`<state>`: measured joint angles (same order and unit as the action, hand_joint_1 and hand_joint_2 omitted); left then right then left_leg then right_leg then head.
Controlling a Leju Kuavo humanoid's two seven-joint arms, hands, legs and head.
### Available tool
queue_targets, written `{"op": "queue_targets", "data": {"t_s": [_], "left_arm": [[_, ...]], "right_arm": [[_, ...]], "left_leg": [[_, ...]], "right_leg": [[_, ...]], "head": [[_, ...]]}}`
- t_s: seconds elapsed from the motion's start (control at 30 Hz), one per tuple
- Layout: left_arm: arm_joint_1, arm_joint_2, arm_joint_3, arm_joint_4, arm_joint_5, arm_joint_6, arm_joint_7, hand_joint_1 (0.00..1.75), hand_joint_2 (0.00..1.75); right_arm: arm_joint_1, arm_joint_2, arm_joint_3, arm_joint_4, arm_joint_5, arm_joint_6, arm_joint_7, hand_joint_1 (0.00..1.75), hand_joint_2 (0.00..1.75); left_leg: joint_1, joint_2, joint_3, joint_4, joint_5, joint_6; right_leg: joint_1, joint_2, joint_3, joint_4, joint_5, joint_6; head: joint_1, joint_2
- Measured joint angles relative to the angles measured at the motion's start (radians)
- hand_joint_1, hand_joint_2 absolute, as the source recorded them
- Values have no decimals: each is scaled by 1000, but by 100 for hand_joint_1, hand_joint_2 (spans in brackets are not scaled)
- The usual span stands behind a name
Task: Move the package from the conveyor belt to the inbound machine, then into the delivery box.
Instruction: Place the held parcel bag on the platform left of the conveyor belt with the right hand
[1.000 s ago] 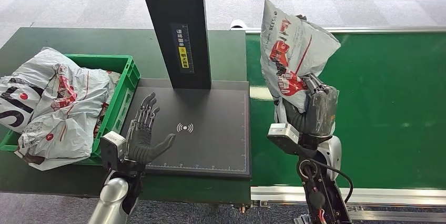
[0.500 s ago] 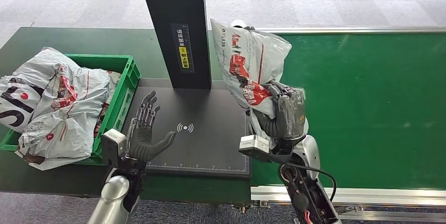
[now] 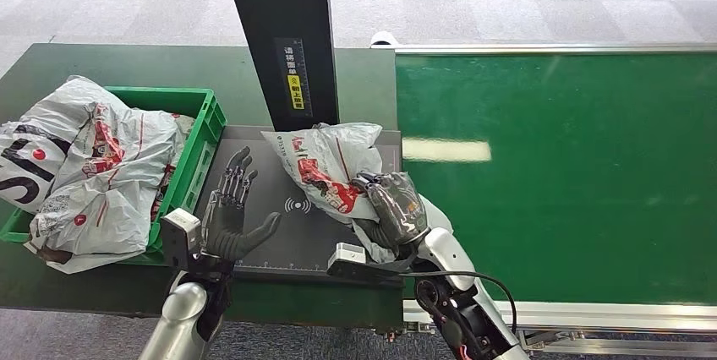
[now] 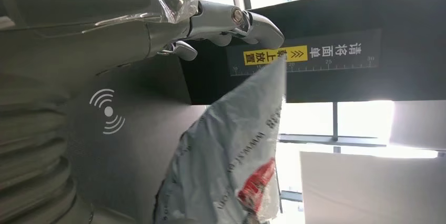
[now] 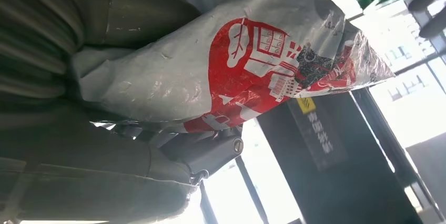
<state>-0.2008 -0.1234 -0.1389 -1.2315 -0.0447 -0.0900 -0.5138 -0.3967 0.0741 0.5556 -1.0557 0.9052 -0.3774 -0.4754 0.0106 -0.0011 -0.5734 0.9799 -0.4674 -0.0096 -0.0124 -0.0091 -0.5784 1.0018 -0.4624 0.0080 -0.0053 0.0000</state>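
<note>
At the far left sits the green delivery box (image 3: 203, 128), already heaped with white and red bags (image 3: 84, 166) that spill over its rim, so I judge the next one will have to go on top of the pile.

Just beside the box my left hand (image 3: 228, 216) hovers over the near left part of the inbound machine (image 3: 254, 246), empty, fingers spread and palm turned toward the middle. I take that as readiness to receive the package for the second leg to the box.

Above the dark scanning plate, over the wireless mark (image 3: 297, 204) and in front of the black upright column (image 3: 283, 47), hangs the package (image 3: 325, 161). My right hand (image 3: 391, 206) grips its near right end, fingers wrapped around the plastic. The bag is still held above the plate, label side likely down or toward the column so the reader can catch it, though I cannot tell where the label is.

To the right, the green conveyor belt (image 3: 558, 174) carries nothing.

My left wrist view shows the package (image 4: 231, 155) held above the plate as a crumpled peak beside the mark, with the column's yellow sticker (image 4: 276, 56) behind. My right wrist view shows the red print up close and the plastic bunched tight against my palm, which tells me the grip is firm.
</note>
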Motion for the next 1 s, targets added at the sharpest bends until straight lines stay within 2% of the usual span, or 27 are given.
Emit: {"op": "queue_targets", "data": {"t_s": [0.3, 0.63, 0.83, 1.0], "left_arm": [[0, 8, -1, 5, 0, 0, 0, 0, 175], [2, 9, -6, 5, -3, -7, 9, 0, 175], [2, 8, -7, 5, -9, -16, 15, 0, 175], [2, 4, -7, 5, -9, -17, 16, 0, 175]], "right_arm": [[-17, -4, 28, 52, 3, 12, 12, 173, 175], [-20, -10, 39, 91, 67, 125, 91, 171, 175], [-20, -11, 41, 100, 109, 21, 84, 173, 175], [-17, -12, 34, 93, 112, 7, 81, 173, 175]], "left_leg": [[0, 0, 0, 0, 0, 0], [0, 0, 0, 0, 0, 0], [0, 0, 1, 0, 0, 0], [0, 0, 1, 0, 0, 0]], "right_leg": [[0, 0, 0, 0, 0, 0], [0, 0, 0, 0, 0, 0], [0, 0, 0, 0, 0, 0], [0, 0, 0, 0, 0, 0]], "head": [[0, 0], [0, 0], [0, 0], [0, 0]]}}
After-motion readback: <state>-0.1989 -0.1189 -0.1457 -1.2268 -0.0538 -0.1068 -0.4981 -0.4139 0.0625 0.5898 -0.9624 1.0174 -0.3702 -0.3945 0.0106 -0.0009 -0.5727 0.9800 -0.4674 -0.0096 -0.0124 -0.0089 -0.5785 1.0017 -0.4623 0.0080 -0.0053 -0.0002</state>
